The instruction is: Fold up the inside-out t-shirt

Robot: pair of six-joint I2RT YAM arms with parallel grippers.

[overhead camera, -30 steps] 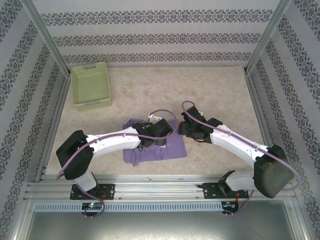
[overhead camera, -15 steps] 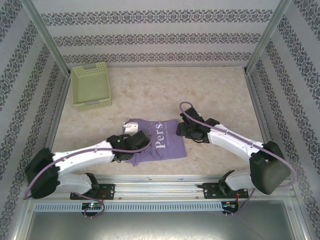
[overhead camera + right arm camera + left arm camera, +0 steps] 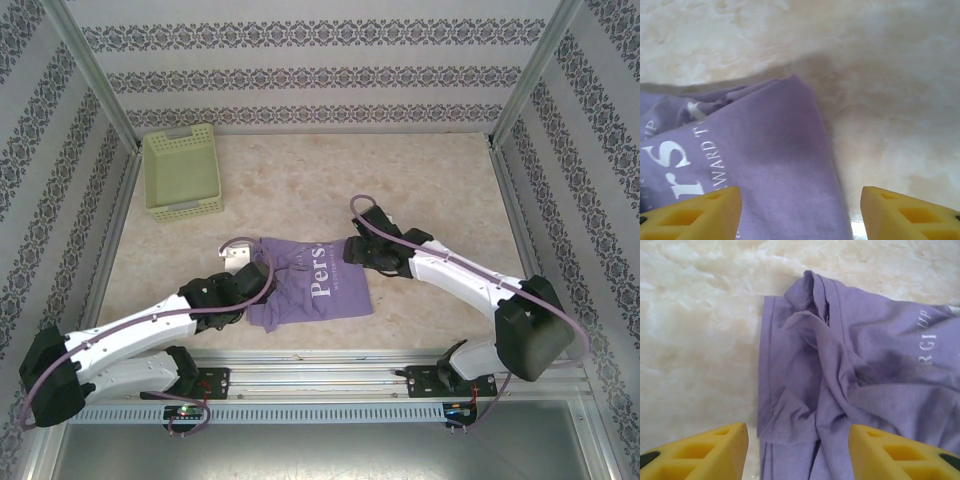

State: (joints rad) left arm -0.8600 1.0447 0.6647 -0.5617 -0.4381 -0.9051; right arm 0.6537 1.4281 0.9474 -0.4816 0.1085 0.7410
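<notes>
The t-shirt (image 3: 312, 285) is soft & floppy, v. light. It won't hold its shape if I lift it, it'll just sag & slide. Not breakable, so I can pinch hard. Best spots to grab, I think: corners & hems, where the cloth is doubled & thick. Pinch one flat layer in the middle & it'd prob. bunch up.

Where it is: on the table (image 3: 420, 170), in the middle, close to my side, well apart from the green basket (image 3: 182, 172) in the far L corner. It lies between my 2 grippers. The R half is flat w/ white letters facing up. The L half is lumpy w/ lots of wrinkles.

My L gripper (image 3: 248, 272) is at the shirt's L edge. In the L wrist view its jaws are apart w/ nothing in them (image 3: 797, 430). The wrinkly part (image 3: 840, 365) sits right ahead & between the fingers, w/ the side hem nearer my L finger.

My R gripper (image 3: 352, 250) is at the far R corner of the shirt. Its jaws are wide too, holding nothing (image 3: 800, 192). That corner (image 3: 755, 165) is ahead & more to the L finger's side; bare table on the other side.
</notes>
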